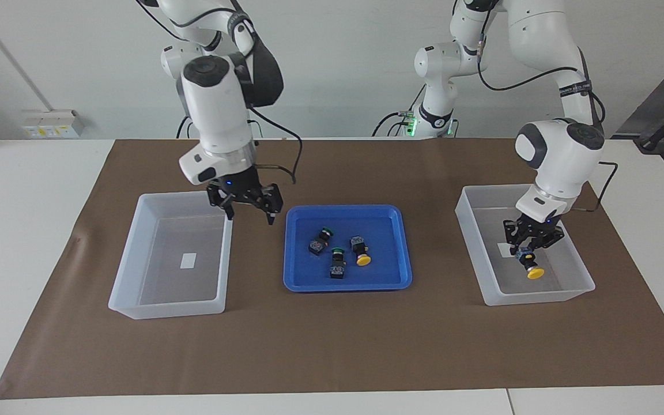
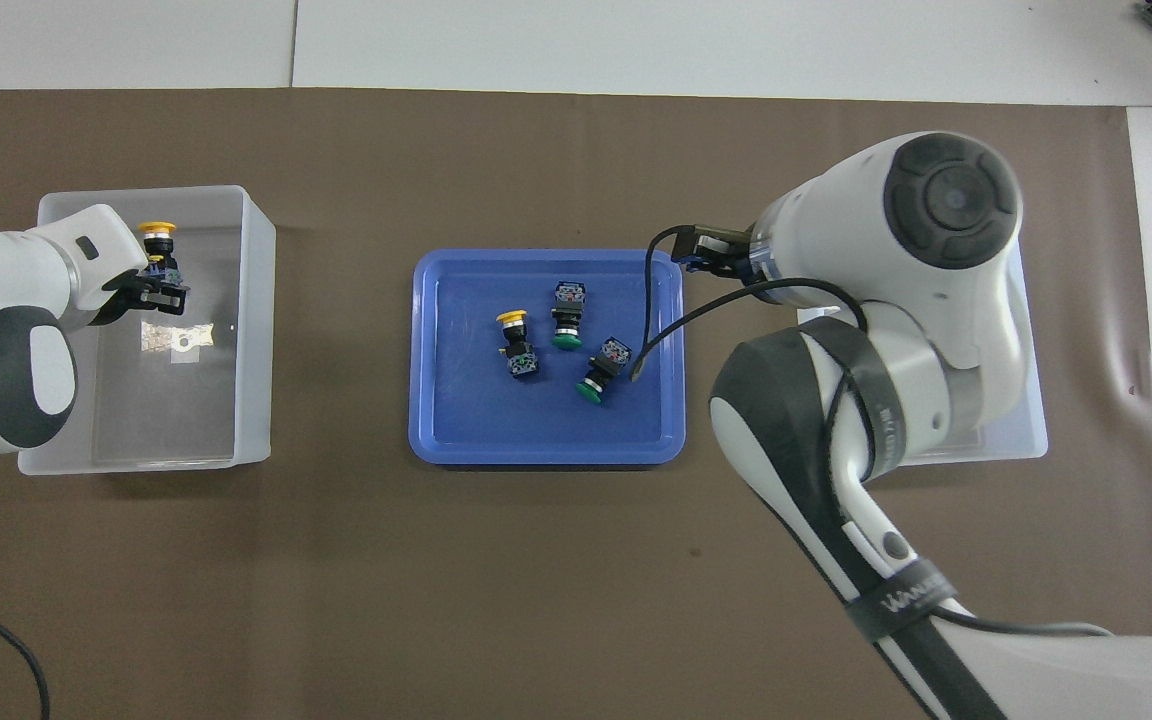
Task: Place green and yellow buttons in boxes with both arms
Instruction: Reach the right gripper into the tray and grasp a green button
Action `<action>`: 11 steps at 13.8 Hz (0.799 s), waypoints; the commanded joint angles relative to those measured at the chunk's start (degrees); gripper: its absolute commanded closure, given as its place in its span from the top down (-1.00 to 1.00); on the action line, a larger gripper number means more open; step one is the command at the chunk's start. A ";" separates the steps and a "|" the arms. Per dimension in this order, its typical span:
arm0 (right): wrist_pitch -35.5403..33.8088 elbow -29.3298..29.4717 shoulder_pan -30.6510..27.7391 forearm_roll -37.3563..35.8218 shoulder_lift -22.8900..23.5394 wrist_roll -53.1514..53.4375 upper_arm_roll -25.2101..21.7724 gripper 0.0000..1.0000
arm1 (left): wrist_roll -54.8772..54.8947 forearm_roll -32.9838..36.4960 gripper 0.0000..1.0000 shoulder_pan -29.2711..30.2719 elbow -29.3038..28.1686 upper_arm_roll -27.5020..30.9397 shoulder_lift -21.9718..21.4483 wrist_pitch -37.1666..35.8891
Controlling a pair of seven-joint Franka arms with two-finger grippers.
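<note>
Left gripper (image 1: 527,252) low inside the box (image 1: 578,275) at the right of the facing view, fingers clamped on the body of a yellow button (image 1: 532,269), cap tilted down and toward the lower edge of the frame, just under the fingertips. Right gripper (image 1: 248,211) left of centre in the same view, fingers spread wide and holding nothing, hanging over the gap between the second box (image 1: 136,253) and the blue tray (image 1: 294,276). In the tray at centre frame, three more: a second yellow button (image 1: 361,252) and two green buttons (image 1: 321,240), lying on their sides, close together, lower and to the right of the open fingertips. Second box at mid-left with only a small white label (image 1: 188,260) on its floor.
</note>
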 commanded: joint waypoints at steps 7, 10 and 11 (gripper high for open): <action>22.71 0.99 9.13 -7.47 15.33 2.05 -0.23 1.00 | 0.70 0.38 1.00 0.44 3.65 -0.31 4.25 1.49; 23.15 0.82 8.77 -8.64 15.69 -4.46 -0.23 1.00 | 0.09 0.38 1.00 0.00 7.51 -0.57 0.92 -7.20; 23.33 0.91 9.38 -8.81 16.30 -4.47 -0.23 1.00 | -0.09 0.38 1.00 0.00 8.83 -0.75 0.21 -10.01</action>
